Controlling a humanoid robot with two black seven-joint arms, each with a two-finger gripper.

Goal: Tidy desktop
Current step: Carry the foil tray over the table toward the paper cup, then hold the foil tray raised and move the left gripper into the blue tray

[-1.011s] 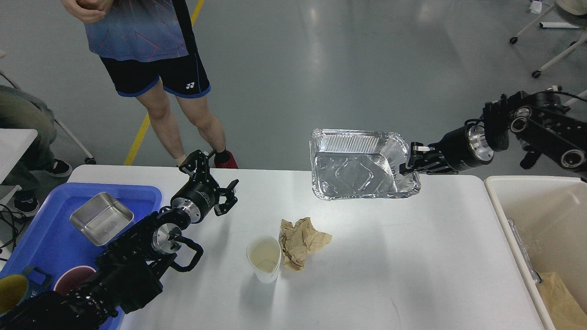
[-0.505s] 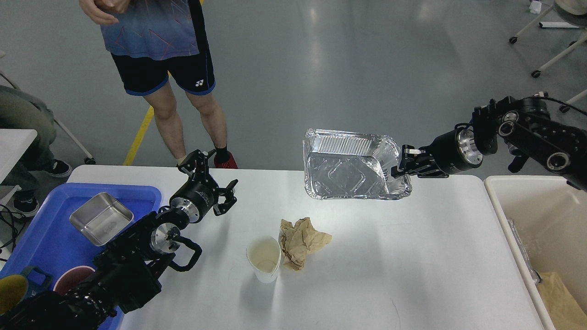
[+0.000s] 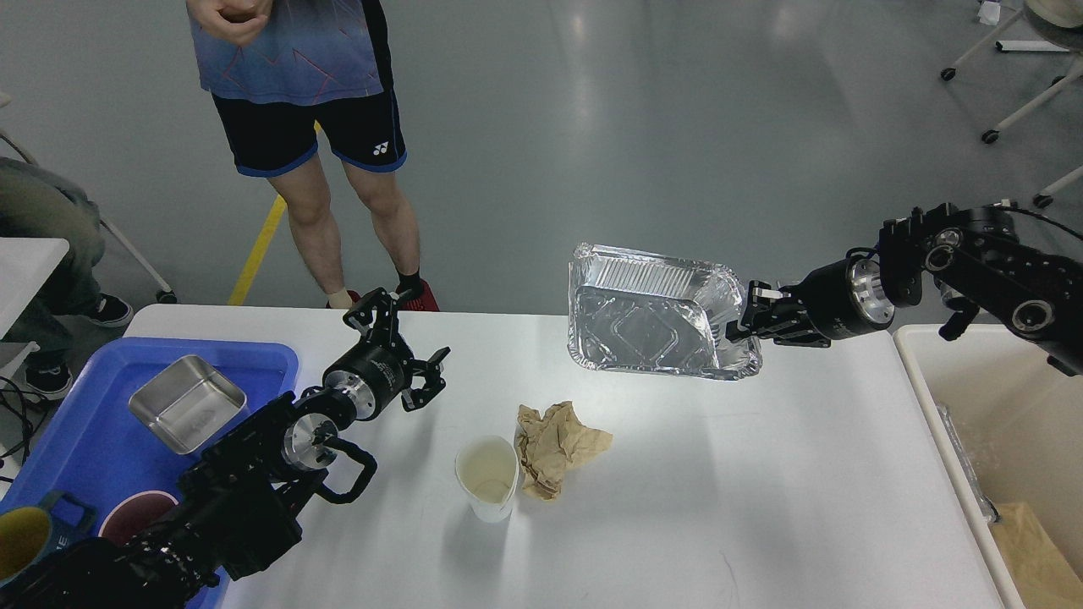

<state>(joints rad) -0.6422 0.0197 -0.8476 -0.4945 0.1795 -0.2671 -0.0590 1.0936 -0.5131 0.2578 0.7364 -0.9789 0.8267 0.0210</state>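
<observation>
Surface (image 3: 761,474) is lying bare lower right; right jaws (image 3: 738,320) are pinching tray (image 3: 651,317) aloft, left jaws (image 3: 404,351) gaping empty.

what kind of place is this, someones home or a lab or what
Most likely a robotics lab or test hall, not a home: a bare grey polished floor with a yellow line, wheeled chair bases at the far right, and a person in sports shorts standing by the large white tabletop, watching.

We see shiny, wrinkled foil tray (image 3: 651,317), crumpled matt brown paper (image 3: 554,446) mid-desk, brushed metal tin (image 3: 188,402) in glossy blue plastic tray (image 3: 80,440), smooth white desktop (image 3: 761,474).
</observation>
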